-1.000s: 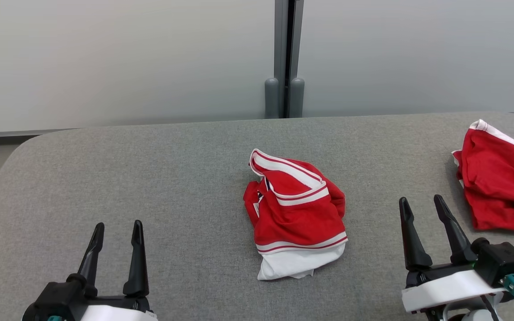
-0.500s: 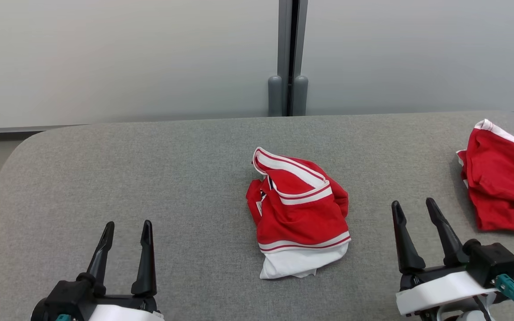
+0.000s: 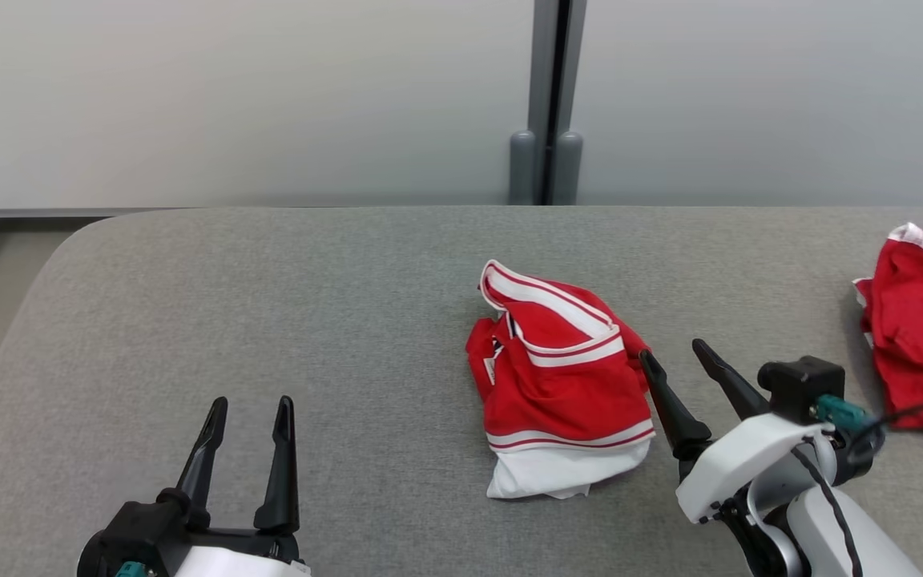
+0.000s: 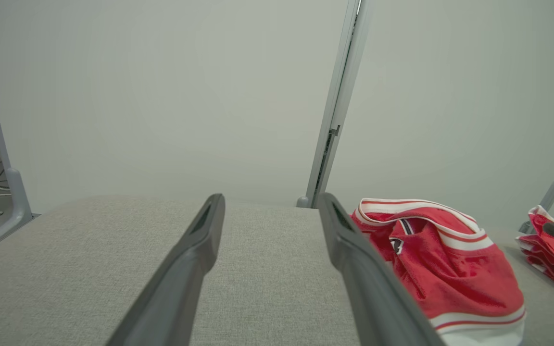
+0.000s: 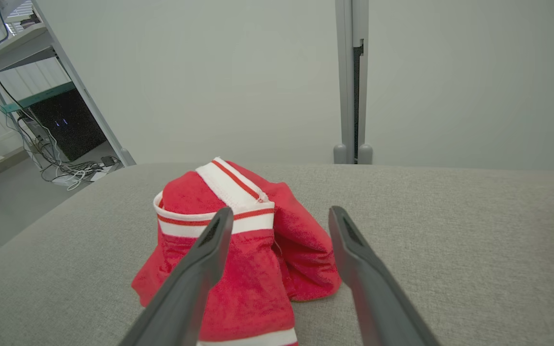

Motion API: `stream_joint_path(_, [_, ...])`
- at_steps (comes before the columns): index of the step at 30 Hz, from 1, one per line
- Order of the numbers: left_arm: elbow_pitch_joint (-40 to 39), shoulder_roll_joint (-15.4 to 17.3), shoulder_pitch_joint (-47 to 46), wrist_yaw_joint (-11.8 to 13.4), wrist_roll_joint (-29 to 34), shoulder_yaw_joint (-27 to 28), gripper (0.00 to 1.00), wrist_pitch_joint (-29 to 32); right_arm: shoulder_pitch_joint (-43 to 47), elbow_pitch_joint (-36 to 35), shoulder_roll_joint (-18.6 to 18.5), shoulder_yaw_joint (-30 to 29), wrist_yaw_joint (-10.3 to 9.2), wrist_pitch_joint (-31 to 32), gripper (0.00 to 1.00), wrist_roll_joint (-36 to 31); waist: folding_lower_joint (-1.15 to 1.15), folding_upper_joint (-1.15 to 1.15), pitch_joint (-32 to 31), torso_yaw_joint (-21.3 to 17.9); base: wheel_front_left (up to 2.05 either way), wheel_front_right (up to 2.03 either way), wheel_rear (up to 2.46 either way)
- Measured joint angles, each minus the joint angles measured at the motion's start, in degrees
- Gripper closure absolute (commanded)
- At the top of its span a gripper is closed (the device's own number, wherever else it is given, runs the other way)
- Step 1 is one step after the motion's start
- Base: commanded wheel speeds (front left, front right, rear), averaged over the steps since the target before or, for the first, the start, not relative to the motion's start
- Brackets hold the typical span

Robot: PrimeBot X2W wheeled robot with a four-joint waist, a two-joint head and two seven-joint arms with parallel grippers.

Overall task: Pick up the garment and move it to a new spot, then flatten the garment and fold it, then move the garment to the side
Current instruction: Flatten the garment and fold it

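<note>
**Head view: right gripper poised at the garment's edge**

Head view puts the garment (image 3: pixel 562 377), red with white bands, in a crumpled heap near the middle of the table (image 3: pixel 269 288), a little toward the robot's right. The right gripper (image 3: pixel 671 350) is angled in toward it with its jaws spread. Its inner fingertip is touching the heap's right edge or just beside it; I cannot tell which. In the right wrist view the red folds lie between and beyond the two fingers, so the wide spread looks meant to take a bunch of cloth rather than a single hem. Nothing is pinched.

The left gripper (image 3: pixel 252 400) sits low at the near left, well apart from the garment, jaws spread too, over bare table. It is probably parked there until flattening needs both arms.

Another red cloth (image 3: pixel 918 336) lies at the table's right edge, apart from the work.

The pick-up looks not yet done. A loose heap like this may unroll or drag when lifted, so a raised fold is the safer target.
</note>
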Motion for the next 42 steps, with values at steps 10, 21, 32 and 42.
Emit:
stream_joint_path(10, [1.65,-0.78,-1.01,-1.3,0.47,0.31,0.0,0.0,-4.04,7.56,-3.04,2.6,0.0,11.37,0.0,11.62,0.0,0.0,1.05,5.06,0.0,0.0,0.0])
stream_joint_path(21, [3.1,-1.01,-1.16,-2.3,0.91,1.14,0.0,0.0,-3.82,4.83,-6.8,6.02,0.0,10.65,1.0,18.79,0.0,0.0,0.33,8.43,0.0,0.0,0.0])
stream_joint_path(32, [3.35,-1.26,-0.34,-2.47,0.97,1.27,0.0,0.0,-0.69,-5.95,-11.37,-2.8,0.0,8.01,1.0,22.14,0.0,0.0,0.06,6.38,0.0,0.0,0.0])
stream_joint_path(42, [3.61,-1.66,-1.48,-3.23,0.96,0.89,0.0,0.01,6.91,-3.32,-12.6,-17.85,0.0,10.73,1.0,14.48,0.0,0.0,1.93,2.07,0.0,0.0,0.0])
